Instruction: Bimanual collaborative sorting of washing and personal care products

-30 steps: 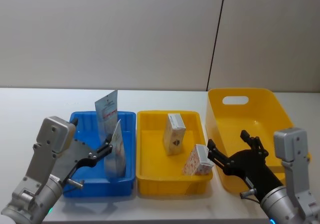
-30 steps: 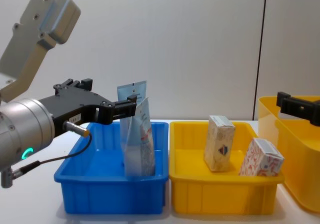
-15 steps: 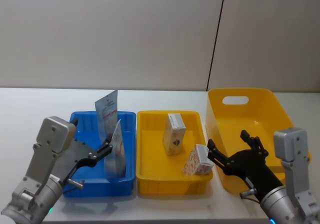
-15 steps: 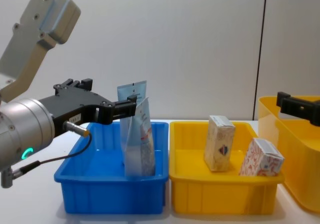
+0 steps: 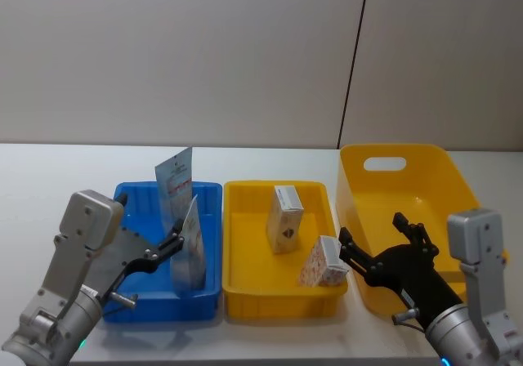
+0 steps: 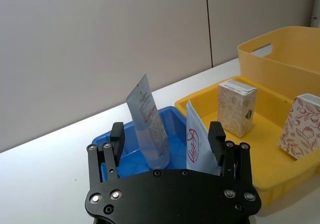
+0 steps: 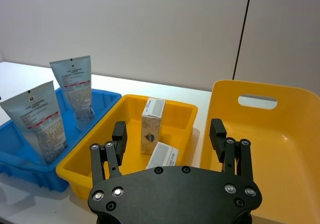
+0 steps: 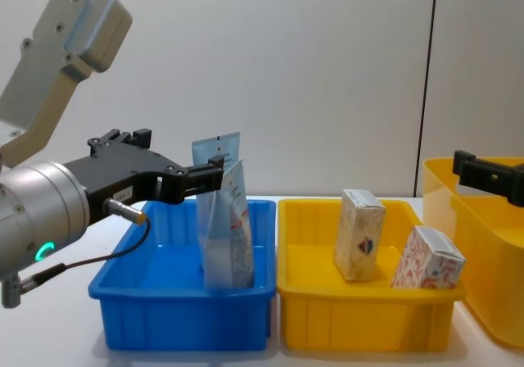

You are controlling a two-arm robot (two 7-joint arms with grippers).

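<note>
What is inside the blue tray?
A front tube and a rear tube, both pale-blue, stand inside. From the chest view the front covers most of the rear, and the near wall of the blue tray hides their bases.

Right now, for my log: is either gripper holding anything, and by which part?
Nothing is held. The left gripper, near the tubes in the blue tray, has open jaws; the right gripper is open and empty.

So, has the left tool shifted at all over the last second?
No. The left tool sits at the same spot near the tubes in the blue plastic tray.
</note>
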